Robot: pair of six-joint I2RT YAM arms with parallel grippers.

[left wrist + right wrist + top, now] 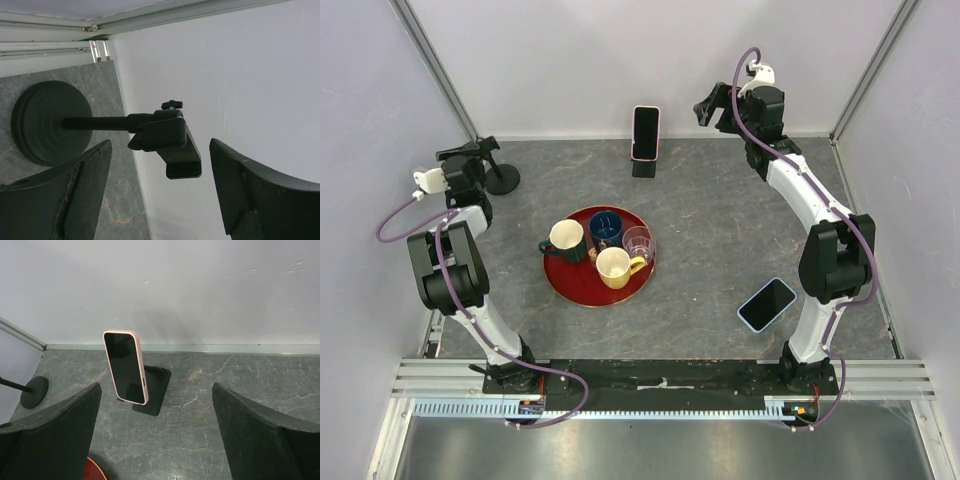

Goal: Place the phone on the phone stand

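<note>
Nearest, by the right arm's base: a blue-cased phone (766, 304) lies flat on the table (720, 210), screen up, touched by nothing.

Mid-table: a red tray (572, 287) holds three mugs (614, 267) and a clear glass (638, 241). They play no part in the task.

Far left: the left gripper (478, 152) hovers beside a round-base stand (502, 180). Its fingers (65, 195) are spread and empty. In the left wrist view the stand's clamp head (170, 137) sits beyond them and holds no phone.

Far wall: a pink-cased phone (125, 365) leans upright on a dark wedge stand (155, 387). The right gripper (713, 112) hangs high to its right, well apart, with its fingers (50, 435) spread wide and nothing between them.

Judgement: the pink-cased phone looks seated, so that placement reads as done. Only the blue-cased phone has no stand.

Handling, if you go for it: expect a stiff, thin slab of moderate weight. The glass face is slick and breakable. Lying flat, it leaves you little edge to catch. Take hold across the two long case edges near the middle, never on the screen. The case probably grips better than bare glass. Set it down gently, because it would tip easily off the stand's ledge.

Writing: no brand, label or text can be read in any view.
</note>
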